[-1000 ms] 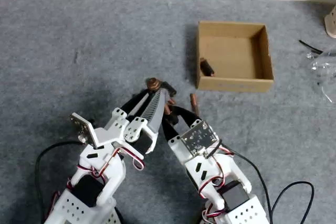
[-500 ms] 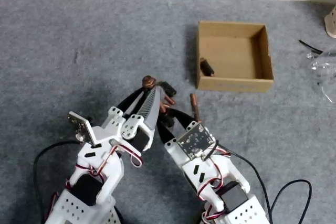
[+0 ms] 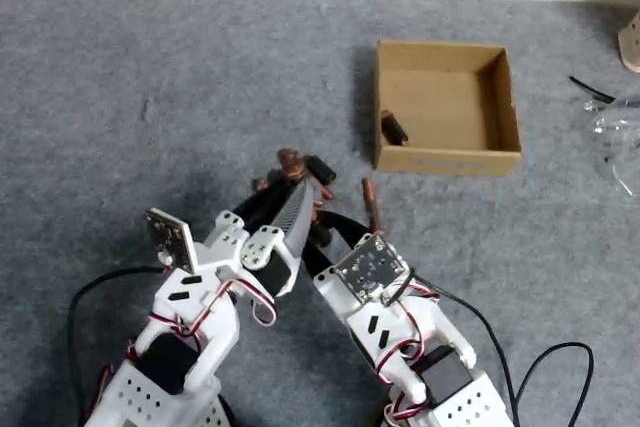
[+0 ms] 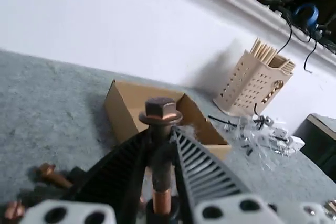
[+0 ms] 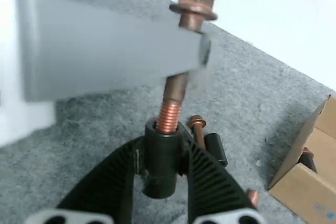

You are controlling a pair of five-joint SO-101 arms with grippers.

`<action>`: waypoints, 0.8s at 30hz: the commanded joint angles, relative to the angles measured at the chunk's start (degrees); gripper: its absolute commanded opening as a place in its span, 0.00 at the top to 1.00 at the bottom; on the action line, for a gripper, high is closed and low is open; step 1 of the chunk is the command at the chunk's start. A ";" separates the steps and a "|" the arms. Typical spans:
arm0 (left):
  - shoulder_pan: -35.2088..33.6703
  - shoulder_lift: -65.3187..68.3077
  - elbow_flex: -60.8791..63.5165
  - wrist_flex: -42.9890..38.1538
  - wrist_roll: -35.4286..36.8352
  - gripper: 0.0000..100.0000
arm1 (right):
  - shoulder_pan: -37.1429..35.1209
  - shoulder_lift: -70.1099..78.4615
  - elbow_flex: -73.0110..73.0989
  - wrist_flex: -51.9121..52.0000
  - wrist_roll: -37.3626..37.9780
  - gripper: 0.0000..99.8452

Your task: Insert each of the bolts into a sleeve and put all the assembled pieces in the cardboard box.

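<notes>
Copper-coloured flanged hex bolt [image 4: 160,113], shank pinched in the left gripper [image 4: 160,136], threaded tip just entering the black cylindrical sleeve [image 5: 159,170] clamped by the right gripper [image 5: 161,149], centre of the high view. Step: insertion, barely begun. Next calls for a straight push home, then carriage to the brown cardboard box [image 3: 447,161], upper right, holding one dark piece [image 3: 394,128].

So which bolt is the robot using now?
Find the cardboard box, then look from it toward the robot. There the left gripper holds one copper bolt nearly upright, its tip at the top of the black sleeve in the right gripper. The other bolts lie flat on the carpet.
</notes>
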 commanded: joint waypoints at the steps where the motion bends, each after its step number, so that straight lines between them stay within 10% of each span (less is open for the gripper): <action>1: 1.71 -0.84 1.19 2.29 0.35 0.99 | 2.95 -1.10 3.21 -0.04 0.09 1.00; 24: 8.75 -0.92 1.19 8.00 -5.36 0.99 | 7.16 -1.10 3.65 -0.31 0.00 1.00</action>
